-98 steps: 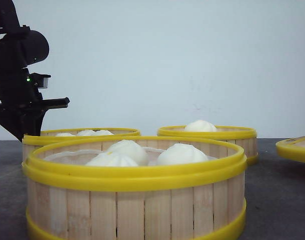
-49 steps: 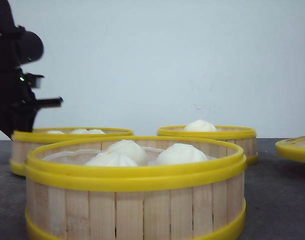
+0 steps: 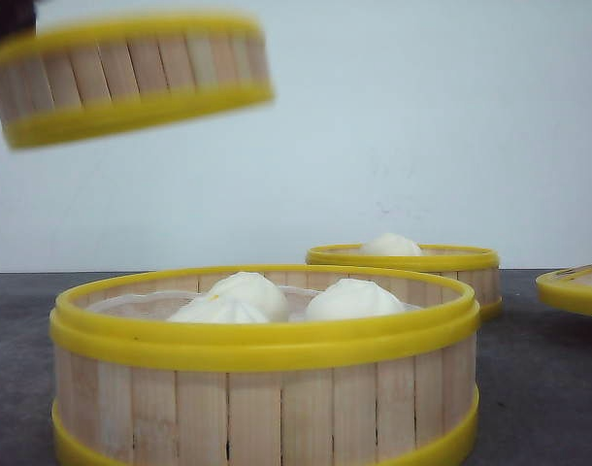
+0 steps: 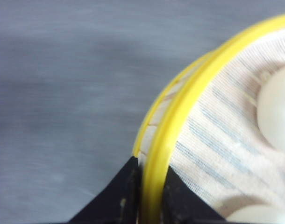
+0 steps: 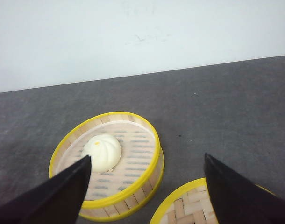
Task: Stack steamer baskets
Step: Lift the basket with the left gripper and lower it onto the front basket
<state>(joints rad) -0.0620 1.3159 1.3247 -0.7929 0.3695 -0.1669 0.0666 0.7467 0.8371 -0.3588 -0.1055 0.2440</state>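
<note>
One steamer basket [image 3: 131, 78] hangs high at the left, tilted and blurred by motion. My left gripper [image 4: 150, 196] is shut on its yellow rim [image 4: 180, 121], one finger inside and one outside; white buns lie on its cloth liner. A second basket [image 3: 267, 388] with three buns stands nearest the front camera. A third basket [image 3: 442, 270] sits at the back right with one bun [image 5: 102, 151]. My right gripper [image 5: 147, 156] hangs open above that basket [image 5: 134, 201], holding nothing.
A flat yellow-rimmed woven lid [image 3: 573, 288] lies at the far right, beside the one-bun basket [image 5: 185, 211]. The table is dark grey and a pale wall stands behind it.
The left basket stood on the table at the back left with the left arm at it; it has now risen well above the table in my left gripper. The other baskets have not moved.
</note>
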